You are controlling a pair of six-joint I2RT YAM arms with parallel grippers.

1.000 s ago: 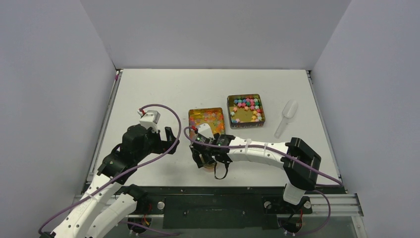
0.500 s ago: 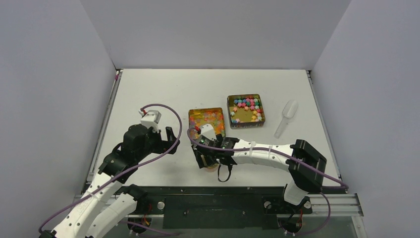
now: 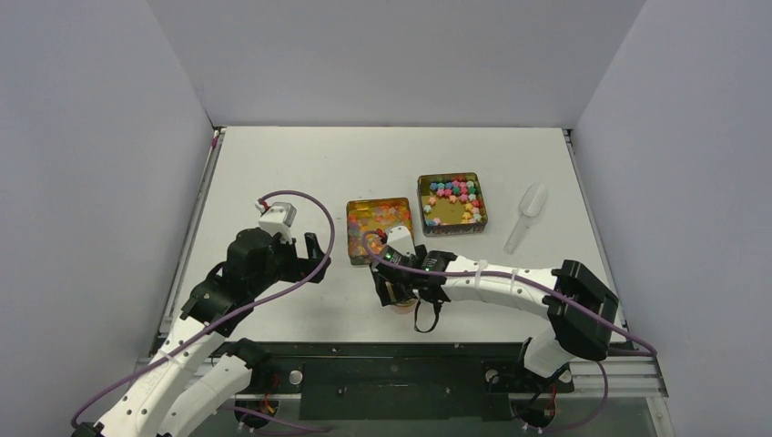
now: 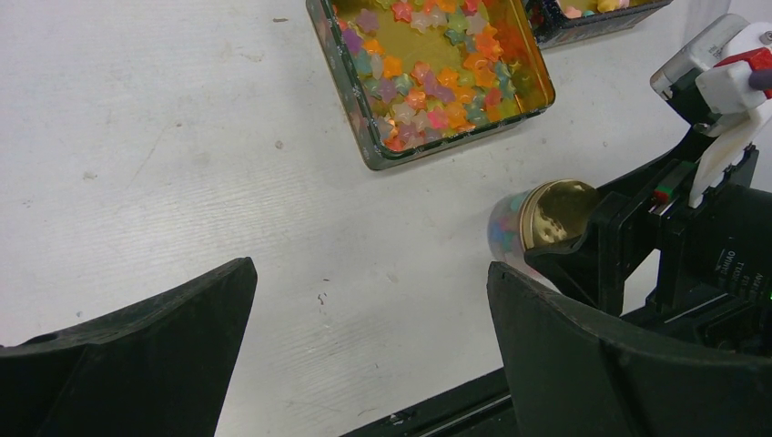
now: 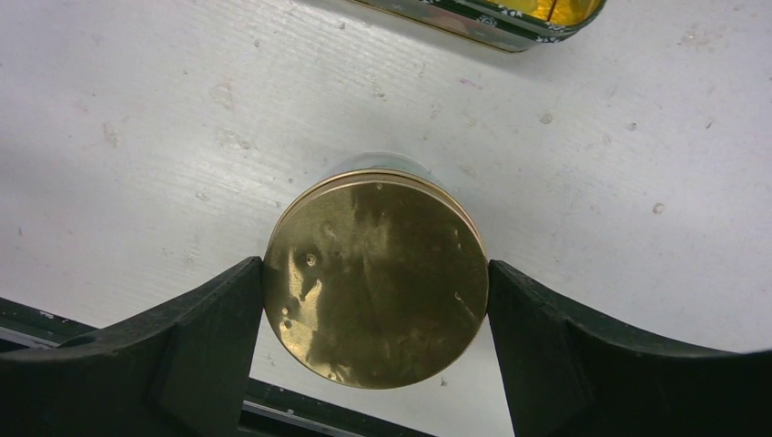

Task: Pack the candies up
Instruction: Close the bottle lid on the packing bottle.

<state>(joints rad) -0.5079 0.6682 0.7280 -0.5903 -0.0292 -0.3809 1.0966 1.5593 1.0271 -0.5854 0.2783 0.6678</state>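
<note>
Candies (image 4: 421, 84) of two kinds, each kind in its own square tin on the white surface (image 3: 300, 173). The glossy translucent orange, red and yellow ones fill the first tin (image 4: 360, 127), which lies just beyond the jar (image 4: 502, 235). The opaque blue, green, pink and yellow ones lie in the second tin (image 3: 485, 205), beyond the jar and to its right, just beside the first tin. A few coloured pieces show through the jar's clear wall. My right claw (image 5: 376, 289) grips the gold lid (image 5: 376, 278) that sits on the jar, with one finger (image 5: 182, 346) pressed against each side of the lid's rim. I cannot tell whether the jar's base rests on the surface. My left claw (image 4: 364, 355) stands wide, to the left of the jar and apart from it. A clear plastic scoop (image 3: 526, 217) lies on the surface well to the right of the jar, past the second tin.
</note>
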